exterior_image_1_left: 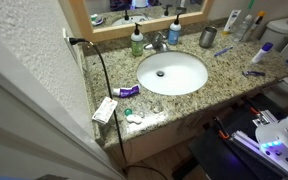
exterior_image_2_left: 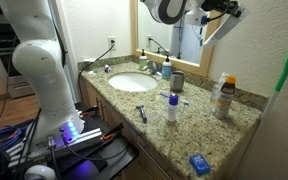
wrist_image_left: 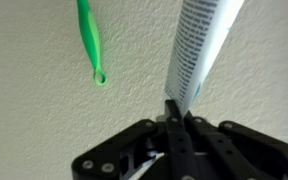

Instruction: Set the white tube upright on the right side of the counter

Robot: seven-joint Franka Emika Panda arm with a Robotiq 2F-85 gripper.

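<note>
Granite counter [exterior_image_2_left: 239, 125] lay well below your gripper [wrist_image_left: 177, 112], which was clamped on one end of the tube [wrist_image_left: 199, 50]. The tube stuck out ahead of the fingers, close to the wall, likely carried high to clear the bottles [exterior_image_2_left: 222, 97] underneath before lowering.

The arm [exterior_image_2_left: 34, 55] rises from its base and arcs high overhead; the tool [wrist_image_left: 176, 108] pinches the white tube [wrist_image_left: 199, 40] by its end.

The white tube [wrist_image_left: 199, 45] — slim, dark-printed — hangs tilted, high above the speckled granite counter [exterior_image_2_left: 209, 130].
</note>
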